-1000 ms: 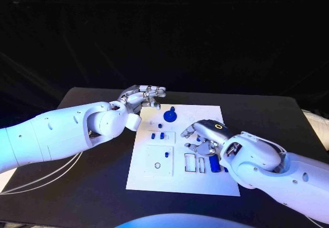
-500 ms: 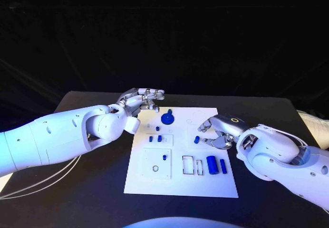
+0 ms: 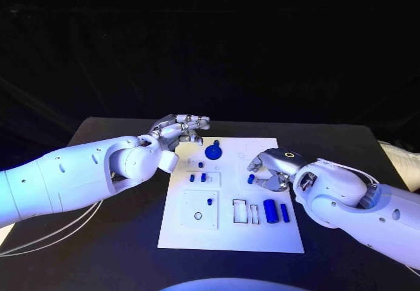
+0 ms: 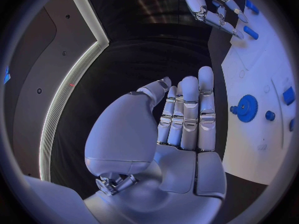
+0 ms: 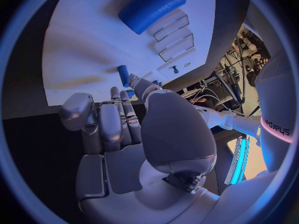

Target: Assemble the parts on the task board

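2 hands: both over the task board [image 3: 229, 237], the left hand [image 3: 179, 130] at its far-left corner, the right hand [image 3: 269, 167] above its right half.
Left hand state: fingers straight and close together, palm bare in the left wrist view [image 4: 181, 129]; it holds nothing, and looks parked clear of the work.
Right hand state: fingers curled downward, tips close over a small blue peg [image 3: 251, 178] on the board's right half; contact cannot be told, and the right wrist view [image 5: 124, 129] shows a blue piece [image 5: 123, 75] just beyond the fingertips, not clearly pinched.
Gear piece: the round blue gear [image 3: 214, 150] sits near the far edge, just beside the left hand.
Seated parts: 2 small pegs [image 3: 198, 177] stand on an oblong plate; a blue cylinder [image 3: 271, 211] and a thinner bar [image 3: 283, 211] lie near the slots.
Step judged: the right hand appears posed to pick up the peg, while the left waits aside.
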Tool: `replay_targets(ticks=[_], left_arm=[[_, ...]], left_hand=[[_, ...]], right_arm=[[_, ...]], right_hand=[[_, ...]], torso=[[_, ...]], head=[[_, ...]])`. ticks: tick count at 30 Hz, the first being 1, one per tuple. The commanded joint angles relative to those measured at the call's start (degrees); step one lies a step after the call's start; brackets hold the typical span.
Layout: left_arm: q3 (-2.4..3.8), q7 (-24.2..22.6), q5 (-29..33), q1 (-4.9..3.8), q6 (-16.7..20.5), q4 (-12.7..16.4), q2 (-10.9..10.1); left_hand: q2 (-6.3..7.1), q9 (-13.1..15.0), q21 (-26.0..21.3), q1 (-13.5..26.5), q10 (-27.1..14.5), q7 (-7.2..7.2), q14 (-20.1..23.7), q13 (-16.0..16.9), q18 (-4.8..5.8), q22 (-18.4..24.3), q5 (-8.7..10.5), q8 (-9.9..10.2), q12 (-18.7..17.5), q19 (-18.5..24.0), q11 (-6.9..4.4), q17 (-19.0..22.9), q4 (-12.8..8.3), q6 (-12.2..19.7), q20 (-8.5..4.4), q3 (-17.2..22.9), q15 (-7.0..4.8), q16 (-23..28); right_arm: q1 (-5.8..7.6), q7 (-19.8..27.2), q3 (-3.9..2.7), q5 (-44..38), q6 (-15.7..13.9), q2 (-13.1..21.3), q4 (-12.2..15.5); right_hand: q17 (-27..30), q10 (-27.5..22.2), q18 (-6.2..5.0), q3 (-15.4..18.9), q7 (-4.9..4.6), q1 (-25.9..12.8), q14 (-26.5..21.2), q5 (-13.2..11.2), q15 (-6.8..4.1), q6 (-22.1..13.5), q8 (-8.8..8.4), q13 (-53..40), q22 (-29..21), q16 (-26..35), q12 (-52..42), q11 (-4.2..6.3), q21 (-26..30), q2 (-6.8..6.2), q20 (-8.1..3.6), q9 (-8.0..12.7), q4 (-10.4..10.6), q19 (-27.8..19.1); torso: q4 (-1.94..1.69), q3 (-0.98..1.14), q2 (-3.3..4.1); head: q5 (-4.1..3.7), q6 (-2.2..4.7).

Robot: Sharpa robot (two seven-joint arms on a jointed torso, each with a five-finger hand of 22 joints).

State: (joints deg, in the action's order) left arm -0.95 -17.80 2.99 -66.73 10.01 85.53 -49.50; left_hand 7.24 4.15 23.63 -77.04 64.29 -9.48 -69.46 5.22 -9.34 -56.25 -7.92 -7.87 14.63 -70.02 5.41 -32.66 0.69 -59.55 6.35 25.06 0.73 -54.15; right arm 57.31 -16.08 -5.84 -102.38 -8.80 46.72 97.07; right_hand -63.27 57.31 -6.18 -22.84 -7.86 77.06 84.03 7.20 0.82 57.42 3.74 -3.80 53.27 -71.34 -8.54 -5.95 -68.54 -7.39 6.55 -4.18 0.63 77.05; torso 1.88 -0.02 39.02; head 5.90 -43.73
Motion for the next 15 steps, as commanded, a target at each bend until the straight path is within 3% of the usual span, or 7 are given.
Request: replay_targets(ticks=[1, 10, 15], left_arm=[[0.03, -0.1, -0.37, 0.0, -1.2, 0.12, 0.1], [0.03, -0.01, -0.41, 0.0, -1.23, 0.19, 0.01], [0.03, 0.2, -0.41, 0.0, -1.43, 0.2, 0.02]], left_hand=[[0.0, 0.01, -0.3, -0.64, -0.34, -0.23, 0.29, 0.08, -1.06, 0.07, 0.1, -0.27, 0.32, -0.38, 0.07, 0.09, -0.32, 0.22, 0.01, -0.07, -0.03, 0.21], [0.01, 0.01, -0.33, -0.69, -0.4, -0.25, 0.32, 0.08, -1.06, 0.09, 0.11, -0.27, 0.36, -0.37, 0.09, 0.11, -0.37, 0.26, 0.01, -0.1, -0.02, 0.21], [0.05, -0.01, -0.37, -0.68, -0.47, -0.29, 0.35, 0.08, -1.05, 0.12, 0.12, -0.26, 0.39, -0.37, 0.12, 0.13, -0.4, 0.32, 0.02, -0.17, -0.01, 0.21]], right_arm=[[-0.05, 0.43, 0.12, -1.16, 2.11, -0.62, -0.31], [-0.09, 0.3, 0.37, -1.18, 3.4, -1.43, -0.97], [-0.16, -0.2, 0.44, -1.38, 3.43, -1.72, -1.38]], right_hand=[[0.25, 1.68, -0.54, -0.19, 0.13, 0.01, 1.39, -0.27, -0.26, 0.26, 0.1, -0.04, 0.14, 0.47, -0.75, 0.32, 0.08, 0.64, -0.07, -0.08, 0.26, 0.63], [0.03, 6.86, -0.41, -1.82, -0.07, 0.28, 1.59, -0.28, -1.23, 3.3, 0.94, -0.1, 0.75, 0.17, -1.66, 1.44, -0.33, 0.97, -0.94, -0.62, 0.56, 1.19], [-0.13, 8.43, -0.37, -3.2, 0.03, 1.1, 1.66, -0.59, -1.55, 4.73, 1.3, -0.11, 0.9, -0.01, -1.4, 1.75, -0.44, 1.8, -1.28, -0.87, 0.27, 1.37]], torso=[[-0.07, -0.06, -0.01], [0.12, -0.06, -0.03], [0.11, -0.04, -0.07]], head=[[-0.03, -0.21], [0.15, -0.45], [0.13, -0.45]])
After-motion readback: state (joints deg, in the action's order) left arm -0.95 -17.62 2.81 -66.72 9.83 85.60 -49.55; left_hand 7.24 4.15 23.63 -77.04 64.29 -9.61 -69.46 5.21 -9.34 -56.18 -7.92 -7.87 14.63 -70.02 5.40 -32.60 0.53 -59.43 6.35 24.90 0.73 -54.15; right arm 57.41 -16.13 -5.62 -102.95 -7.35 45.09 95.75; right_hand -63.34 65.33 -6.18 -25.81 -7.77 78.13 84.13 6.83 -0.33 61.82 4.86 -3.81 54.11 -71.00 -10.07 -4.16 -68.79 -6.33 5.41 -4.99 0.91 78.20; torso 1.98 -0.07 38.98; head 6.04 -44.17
